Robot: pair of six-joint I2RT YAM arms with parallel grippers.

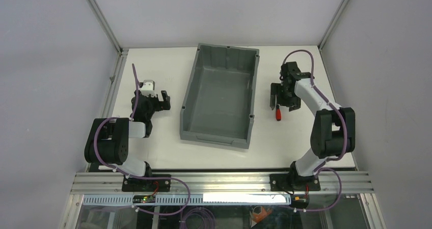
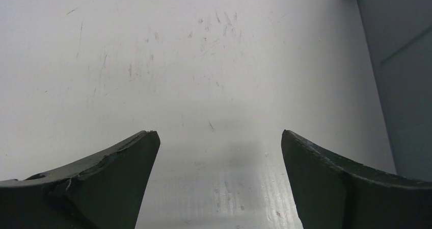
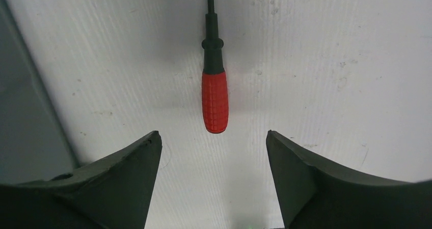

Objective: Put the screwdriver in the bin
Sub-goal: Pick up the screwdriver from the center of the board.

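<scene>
The screwdriver lies on the white table just right of the grey bin. In the right wrist view its red handle points toward me and its thin black shaft runs away to the top edge. My right gripper hovers over it, open, and the handle's end sits just beyond the fingertips, touching neither. From above, the right gripper stands next to the bin's right wall. My left gripper is open over bare table left of the bin, nothing between its fingers.
The bin's outer wall shows at the right edge of the left wrist view and at the left edge of the right wrist view. Metal frame posts bound the table at the back corners.
</scene>
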